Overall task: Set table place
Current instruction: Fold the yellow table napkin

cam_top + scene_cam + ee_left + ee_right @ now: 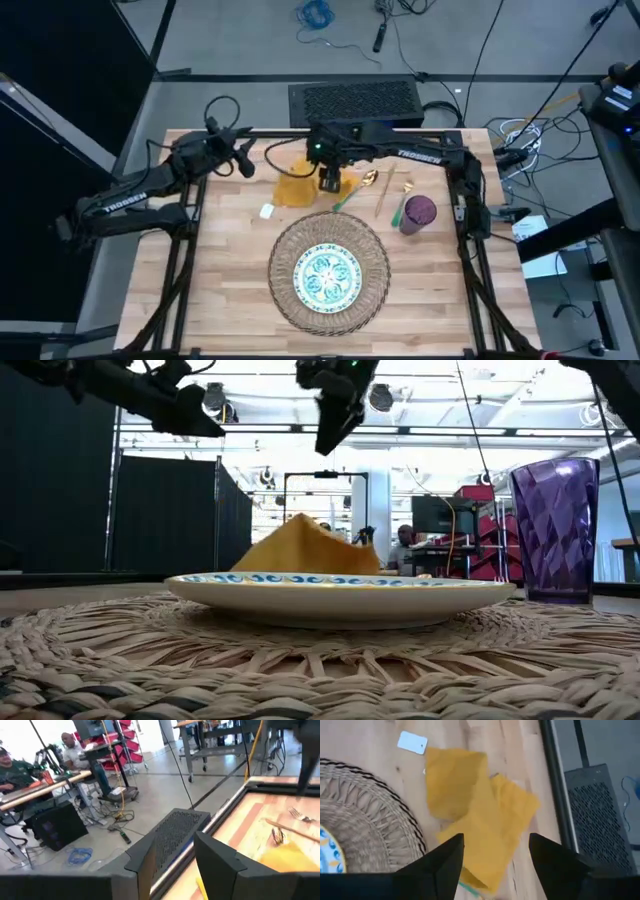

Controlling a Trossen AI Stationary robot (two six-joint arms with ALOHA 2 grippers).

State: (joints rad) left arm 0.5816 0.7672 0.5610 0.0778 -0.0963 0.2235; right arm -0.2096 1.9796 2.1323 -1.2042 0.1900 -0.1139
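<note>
Desk (pixel 230 270) of light wood planks carries everything for the place setting. Largest on it is the round straw mat (pixel 330 272), near the middle front, stiff enough to slide but flexible and rough, so it grips what sits on it. On the mat lies the patterned plate (pixel 327 277), hard, smooth and breakable; it needs no moving as it looks centred. Right of the mat stands the purple cup (pixel 417 212), light, rigid and slick, best taken around its wall. Far of the mat lies the yellow napkin (pixel 480 827), crumpled in soft folds, limp and very light; a raised fold or a corner is the place to pinch it, since a flat grab would likely slip. Between napkin and cup lies the gold cutlery (pixel 385 190), thin, hard and slippery, best taken across the handles.

The right tool (pixel 495 857) hangs just above the napkin with its fingers spread and nothing between them. The left tool (pixel 243 160) waits at the far left edge of the desk, fingers apart and empty.
</note>
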